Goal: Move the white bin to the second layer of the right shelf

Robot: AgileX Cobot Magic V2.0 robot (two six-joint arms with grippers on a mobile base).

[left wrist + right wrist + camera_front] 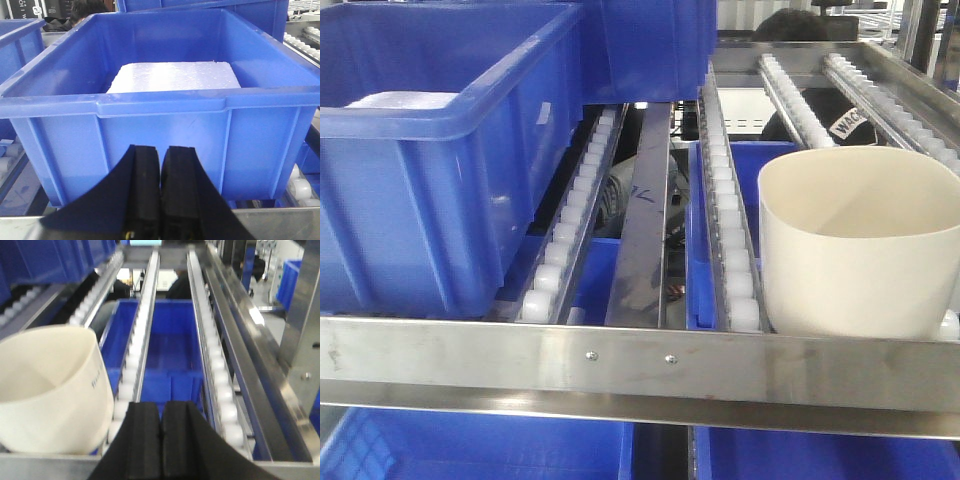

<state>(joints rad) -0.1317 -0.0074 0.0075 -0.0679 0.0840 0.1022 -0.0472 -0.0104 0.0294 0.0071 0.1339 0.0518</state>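
The white bin point(860, 245) stands upright on the roller tracks point(728, 215) of the right shelf level, its front wall against the flat steel front rail point(640, 365). In the right wrist view the bin point(52, 390) is at the lower left. My right gripper point(161, 407) is shut and empty, just right of the bin and apart from it, above the rail. My left gripper point(160, 152) is shut and empty, in front of a blue crate point(165, 135). Neither gripper shows in the front view.
A large blue crate point(430, 170) holding a white foam block point(175, 77) sits on the left tracks. More blue crates point(167, 360) lie on the level below and behind. A steel upright point(302, 340) stands at the right. People are behind the rack.
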